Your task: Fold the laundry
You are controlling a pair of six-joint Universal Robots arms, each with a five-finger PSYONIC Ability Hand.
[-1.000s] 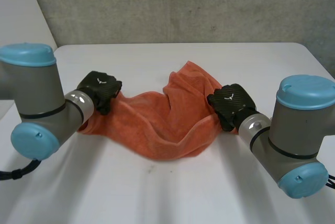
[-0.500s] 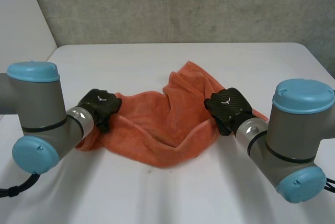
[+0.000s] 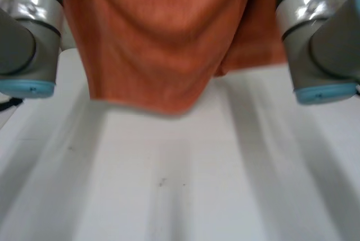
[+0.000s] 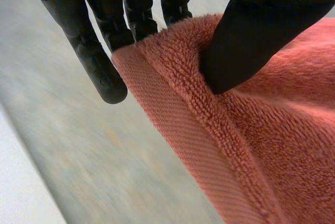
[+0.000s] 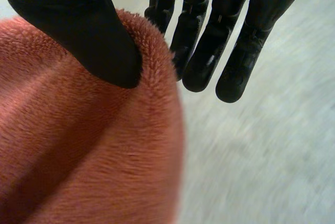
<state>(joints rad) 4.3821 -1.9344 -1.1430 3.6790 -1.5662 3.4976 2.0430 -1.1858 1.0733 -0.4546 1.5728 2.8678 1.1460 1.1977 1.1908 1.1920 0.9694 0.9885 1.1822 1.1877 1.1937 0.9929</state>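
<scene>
An orange terry towel [image 3: 157, 44] hangs in the air between my two arms, its lower edge sagging to a point above the white table [image 3: 180, 184]. My left hand [image 4: 261, 20] pinches the towel [image 4: 251, 145] at a hemmed upper corner, thumb on the front, fingers [image 4: 99, 62] behind the cloth. At the other upper end my right hand [image 5: 78, 20] does the same: its thumb presses a rounded bunch of towel [image 5: 78, 156] against the fingers [image 5: 204, 51]. The left arm [image 3: 28, 32] and the right arm [image 3: 320, 38] are raised at either side of the cloth.
The white table stretches under the hanging towel, with a few small dark specks [image 3: 162, 182] near its middle. A grey wall shows behind the fingers in both wrist views.
Both arms have lifted the towel off the table. It lay crumpled between the hands a second ago and now hangs spread out high up, close to the head camera.
</scene>
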